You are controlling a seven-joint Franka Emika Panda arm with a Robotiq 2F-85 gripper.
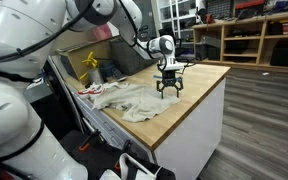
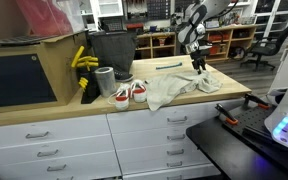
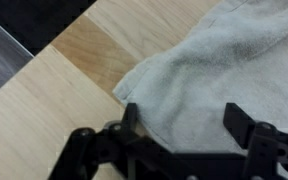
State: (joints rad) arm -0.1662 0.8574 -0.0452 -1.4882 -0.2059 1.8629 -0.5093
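The claw (image 3: 181, 120) is positioned wide open and empty over a corner edge of the towel (image 3: 214, 60), which lies rumpled on the wooden counter (image 3: 44, 110); the approach is judged complete, but the towel is not yet gripped.

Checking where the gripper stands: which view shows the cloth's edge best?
The wrist view: the edge of the cloth shows large, right beneath the open gripper. Both exterior views show the whole crumpled cloth on the countertop, small and distant.
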